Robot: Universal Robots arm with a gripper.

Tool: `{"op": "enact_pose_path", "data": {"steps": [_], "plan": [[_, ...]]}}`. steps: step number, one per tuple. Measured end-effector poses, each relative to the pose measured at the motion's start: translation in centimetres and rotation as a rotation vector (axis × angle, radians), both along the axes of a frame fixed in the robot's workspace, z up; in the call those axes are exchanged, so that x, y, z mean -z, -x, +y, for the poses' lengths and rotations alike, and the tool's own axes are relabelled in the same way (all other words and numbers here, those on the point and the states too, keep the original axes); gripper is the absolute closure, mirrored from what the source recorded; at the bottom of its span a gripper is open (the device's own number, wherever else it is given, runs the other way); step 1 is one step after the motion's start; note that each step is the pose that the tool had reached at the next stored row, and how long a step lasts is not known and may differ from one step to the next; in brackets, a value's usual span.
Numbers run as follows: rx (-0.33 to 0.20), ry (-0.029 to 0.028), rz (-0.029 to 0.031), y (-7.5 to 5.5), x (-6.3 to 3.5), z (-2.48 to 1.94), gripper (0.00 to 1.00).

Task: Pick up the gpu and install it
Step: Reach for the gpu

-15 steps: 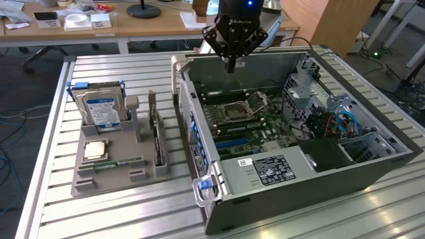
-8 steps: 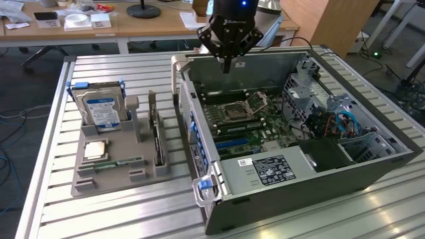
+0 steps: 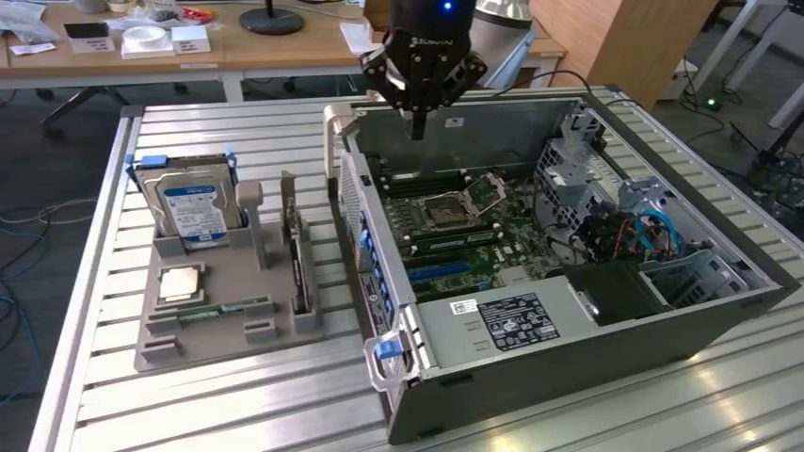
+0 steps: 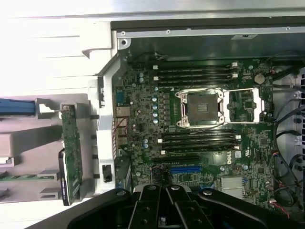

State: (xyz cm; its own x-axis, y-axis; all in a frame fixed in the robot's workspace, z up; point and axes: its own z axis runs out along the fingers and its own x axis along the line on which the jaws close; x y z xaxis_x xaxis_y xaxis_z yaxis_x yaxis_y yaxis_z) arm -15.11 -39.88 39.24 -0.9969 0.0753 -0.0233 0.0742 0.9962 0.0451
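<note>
The pincer [image 3: 417,127], pressed together and empty, hangs over the computer case [image 3: 566,367]. The gpu [image 3: 299,268] stands edgewise in the holder [image 3: 188,330] toward the exterior view's left, lengthwise along the case wall.

Robotics lab: slatted workbench [image 3: 226,395], desks [image 3: 251,47] behind

The exterior view looks down from high up, a little way off, at the silver slatted metal surface [image 3: 226,414]. The wrist view looks straight down, close over the open black computer case [image 4: 190,33]. Both see its green circuit board [image 3: 472,231].
</note>
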Motion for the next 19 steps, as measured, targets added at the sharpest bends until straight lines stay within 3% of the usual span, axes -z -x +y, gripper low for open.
{"op": "enact_pose_path", "data": {"steps": [19], "plan": [[0.000,0.0000,0.0000,3.2,0.07,0.01,0.89]]}}
